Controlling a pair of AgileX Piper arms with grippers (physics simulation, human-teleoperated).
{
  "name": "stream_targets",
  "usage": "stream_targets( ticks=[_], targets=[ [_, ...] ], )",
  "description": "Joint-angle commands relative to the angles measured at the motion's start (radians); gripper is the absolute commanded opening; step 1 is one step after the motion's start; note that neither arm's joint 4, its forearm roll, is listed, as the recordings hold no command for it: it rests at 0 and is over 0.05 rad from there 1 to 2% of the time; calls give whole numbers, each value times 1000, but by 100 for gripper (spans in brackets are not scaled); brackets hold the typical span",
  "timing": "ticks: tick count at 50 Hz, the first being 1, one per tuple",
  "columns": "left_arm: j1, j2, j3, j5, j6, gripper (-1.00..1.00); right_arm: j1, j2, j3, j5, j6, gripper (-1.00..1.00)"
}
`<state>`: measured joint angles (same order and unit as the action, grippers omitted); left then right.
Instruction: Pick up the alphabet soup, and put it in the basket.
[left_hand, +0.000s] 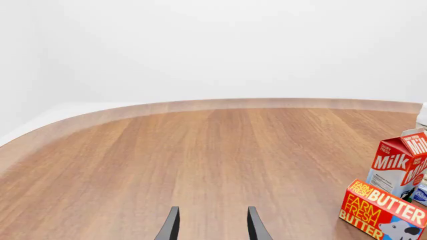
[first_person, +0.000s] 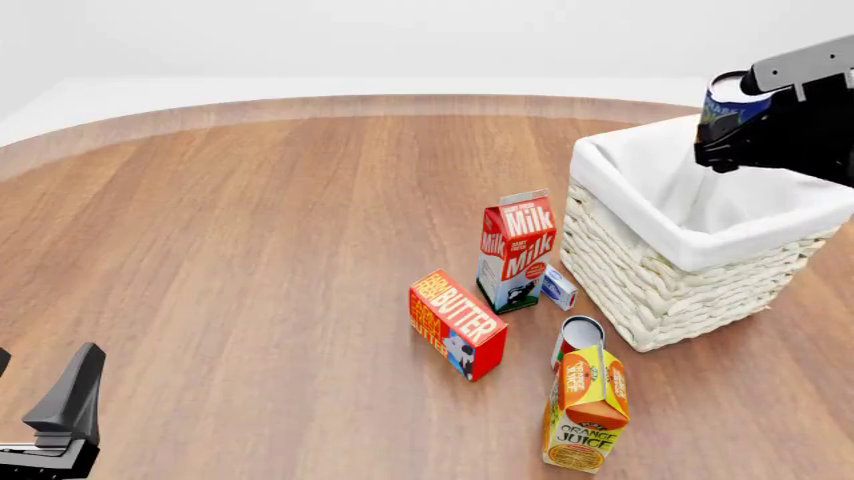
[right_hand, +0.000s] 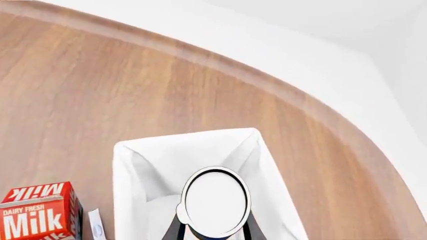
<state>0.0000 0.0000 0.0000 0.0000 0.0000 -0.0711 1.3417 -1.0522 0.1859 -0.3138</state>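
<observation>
My right gripper (first_person: 730, 128) is shut on the alphabet soup (first_person: 733, 104), a small can with a blue label and a white top. It holds the can in the air over the far part of the basket (first_person: 663, 290), a big cream wicker basket with a white liner. In the right wrist view the can's white top (right_hand: 216, 202) sits between my fingers (right_hand: 175, 229), with the basket's liner (right_hand: 133, 170) below it. My left gripper (first_person: 38, 388) is open and empty at the table's near left; its view shows open fingers (left_hand: 171, 226) over bare wood.
A milk carton (first_person: 514, 250), a butter box (first_person: 457, 325), a small white-blue box (first_person: 558, 288), a red-labelled can (first_person: 578, 335) and an orange juice carton (first_person: 587, 410) stand left of and in front of the basket. The milk (left_hand: 399, 165) and butter (left_hand: 381, 210) also show in the left wrist view.
</observation>
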Motion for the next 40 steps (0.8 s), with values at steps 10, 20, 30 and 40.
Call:
stream_targets(
  ticks=[10,20,30,40],
  targets=[
    [0,0,0,0,0,100,-15,80,-78,36,-6,-100],
    [0,0,0,0,0,100,-10,107,-91,39,-15,-100],
    [0,0,0,0,0,100,-8,152,-110,38,-24,-100],
    [0,0,0,0,0,100,-9,175,-120,52,-38,-100]
  ],
)
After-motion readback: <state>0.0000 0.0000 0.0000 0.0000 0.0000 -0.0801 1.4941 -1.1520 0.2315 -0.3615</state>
